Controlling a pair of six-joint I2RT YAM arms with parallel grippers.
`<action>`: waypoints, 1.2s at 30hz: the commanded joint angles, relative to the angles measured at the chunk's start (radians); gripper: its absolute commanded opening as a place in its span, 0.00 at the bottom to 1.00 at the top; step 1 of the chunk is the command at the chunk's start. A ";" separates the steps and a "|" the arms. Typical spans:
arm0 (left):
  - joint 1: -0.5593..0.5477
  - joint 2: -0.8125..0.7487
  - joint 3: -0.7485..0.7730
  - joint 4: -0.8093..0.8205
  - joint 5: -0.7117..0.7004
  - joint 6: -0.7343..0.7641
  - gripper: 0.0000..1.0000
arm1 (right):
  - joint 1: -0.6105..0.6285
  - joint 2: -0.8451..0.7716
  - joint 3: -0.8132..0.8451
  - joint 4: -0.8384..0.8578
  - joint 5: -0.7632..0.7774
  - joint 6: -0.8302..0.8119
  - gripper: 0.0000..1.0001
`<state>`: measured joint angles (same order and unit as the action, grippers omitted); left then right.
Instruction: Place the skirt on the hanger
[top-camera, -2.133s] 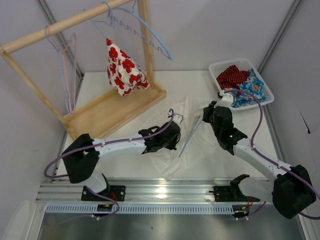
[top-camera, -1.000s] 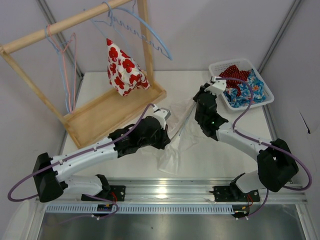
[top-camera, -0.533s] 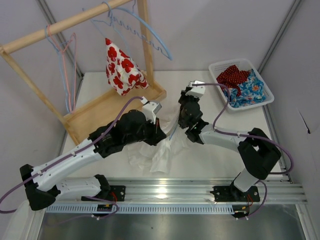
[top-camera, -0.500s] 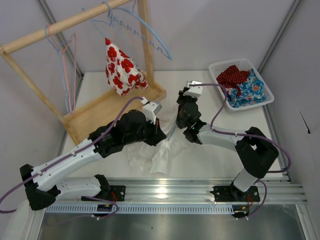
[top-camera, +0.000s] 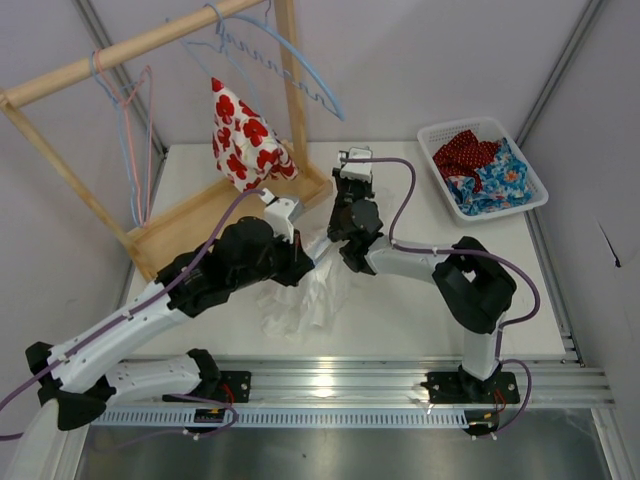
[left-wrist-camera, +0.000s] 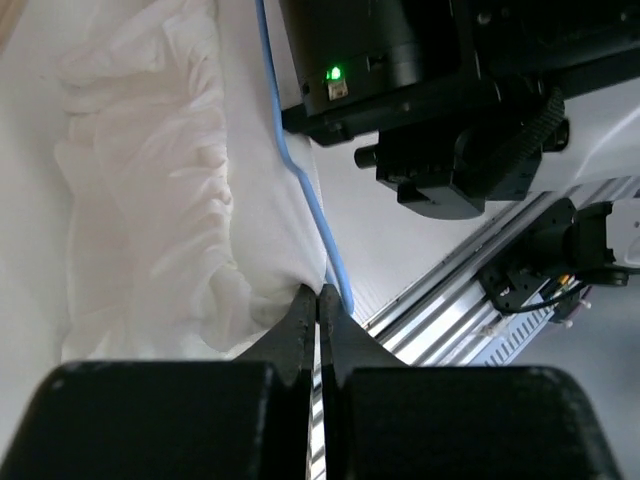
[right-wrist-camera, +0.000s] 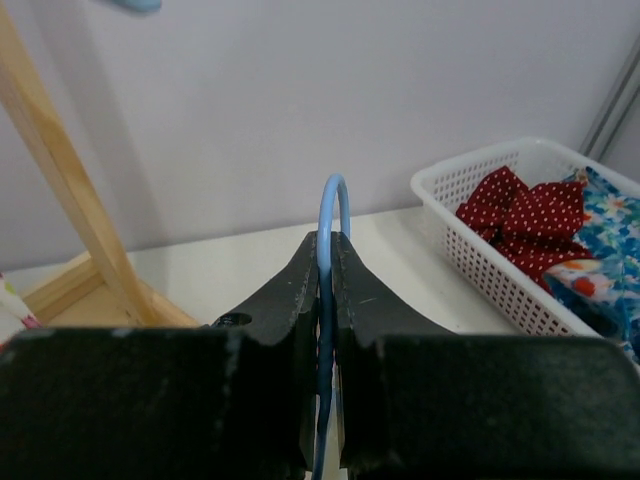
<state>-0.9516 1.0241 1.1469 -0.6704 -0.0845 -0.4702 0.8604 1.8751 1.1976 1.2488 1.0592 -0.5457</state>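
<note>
The white skirt (top-camera: 305, 295) hangs bunched from the thin blue hanger (top-camera: 325, 250) above the table's middle. My left gripper (top-camera: 300, 262) is shut on a fold of the skirt's top edge right beside the hanger wire. The left wrist view shows the pinched skirt (left-wrist-camera: 170, 200), the blue hanger (left-wrist-camera: 300, 180) and the gripper (left-wrist-camera: 318, 295). My right gripper (top-camera: 342, 200) is shut on the hanger's hook. The hook (right-wrist-camera: 333, 200) stands up between its jaws in the right wrist view (right-wrist-camera: 325, 240). The right gripper is raised, facing the back wall.
A wooden rack (top-camera: 230, 215) stands at the back left, with more hangers (top-camera: 135, 150) on its rod and a red floral garment (top-camera: 245, 135) hanging. Its post (right-wrist-camera: 60, 170) is close on my right gripper's left. A white basket (top-camera: 530, 200) of clothes sits at the back right (right-wrist-camera: 480, 250).
Both arms have moved left and back toward the rack. The hanger and skirt have gone with them, lifted off the table and bunched up.
</note>
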 joint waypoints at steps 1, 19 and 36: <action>-0.027 -0.070 0.022 -0.034 0.135 -0.025 0.00 | -0.069 0.024 0.111 0.244 0.059 -0.123 0.00; 0.148 -0.125 0.031 -0.109 0.077 -0.094 0.00 | -0.051 -0.056 -0.052 0.290 -0.041 -0.034 0.00; 0.183 0.074 0.191 -0.104 0.100 -0.053 0.00 | 0.020 -0.136 -0.122 0.319 -0.045 -0.104 0.00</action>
<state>-0.7921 1.1072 1.2812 -0.8185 0.0334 -0.5392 0.8803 1.7744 1.0599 1.2903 1.0260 -0.5915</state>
